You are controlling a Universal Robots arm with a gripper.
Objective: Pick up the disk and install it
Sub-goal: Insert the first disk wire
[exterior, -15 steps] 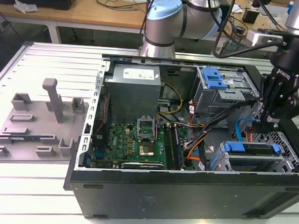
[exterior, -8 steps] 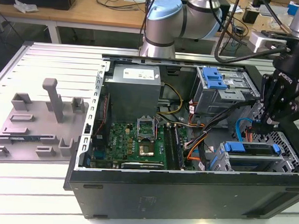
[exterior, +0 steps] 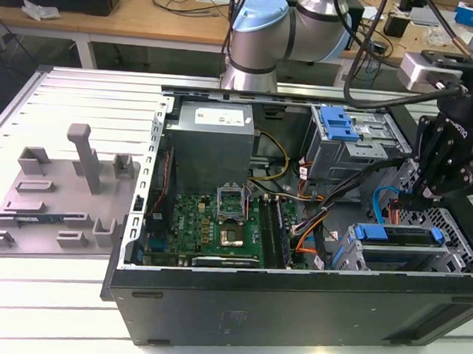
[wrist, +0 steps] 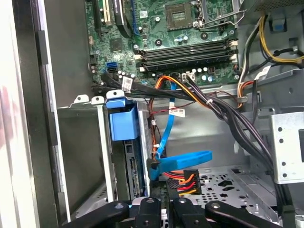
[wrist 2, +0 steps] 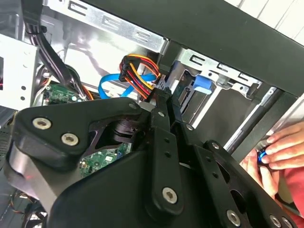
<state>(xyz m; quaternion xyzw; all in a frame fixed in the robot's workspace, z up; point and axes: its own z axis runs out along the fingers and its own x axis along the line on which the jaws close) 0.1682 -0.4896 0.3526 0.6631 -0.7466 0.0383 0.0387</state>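
Blue-framed disk [wrist: 122, 124] in drive cage [wrist: 80, 142]

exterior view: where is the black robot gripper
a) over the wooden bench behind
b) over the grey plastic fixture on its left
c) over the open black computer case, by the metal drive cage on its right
c: the black robot gripper hangs over the open black computer case at the exterior view's right, above the metal drive cage holding the blue-framed silver disk.

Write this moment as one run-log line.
pincer: inside case, at cables beside cage | disk: in cage | hand: outside case
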